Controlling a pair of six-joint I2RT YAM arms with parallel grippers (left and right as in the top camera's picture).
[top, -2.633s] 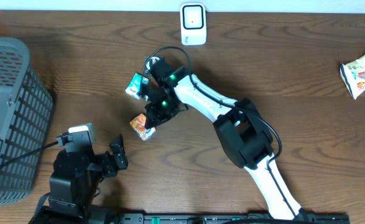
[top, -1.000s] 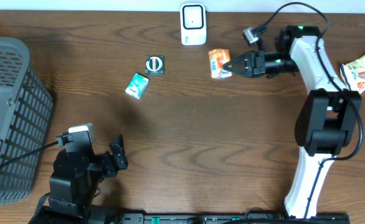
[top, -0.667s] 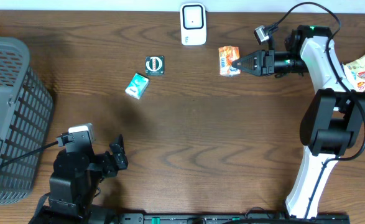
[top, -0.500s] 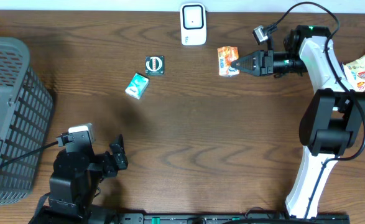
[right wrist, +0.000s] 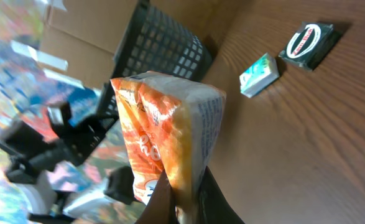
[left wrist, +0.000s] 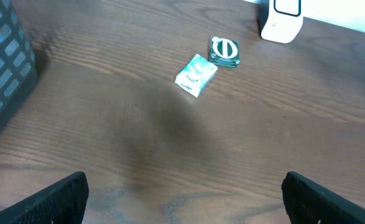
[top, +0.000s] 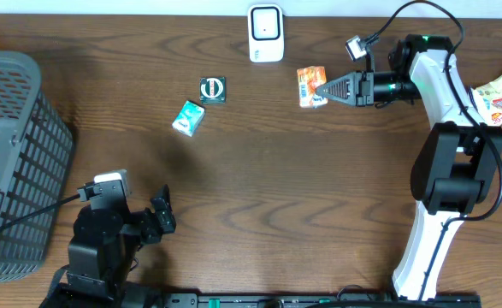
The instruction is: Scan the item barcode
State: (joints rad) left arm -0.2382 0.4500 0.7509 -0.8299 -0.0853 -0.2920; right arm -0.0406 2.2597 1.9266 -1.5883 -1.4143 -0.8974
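An orange snack packet [top: 311, 85] [right wrist: 170, 137] hangs above the table to the right of the white barcode scanner [top: 266, 33], which stands at the back edge. My right gripper [top: 323, 88] [right wrist: 181, 202] is shut on the packet's edge, the arm reaching in from the right. Down at the front left my left gripper [top: 163, 214] [left wrist: 182, 199] stands open with nothing between its fingers, high over bare wood.
A small teal packet [top: 186, 118] [left wrist: 196, 74] and a dark round-labelled packet [top: 213, 89] [left wrist: 224, 51] lie left of centre. A grey basket [top: 11, 154] fills the left side. More snack bags [top: 499, 98] sit at the right edge.
My right gripper carried the orange packet from left of centre to the back right, beside the scanner, shifting slightly in the last second. The left arm has not moved.
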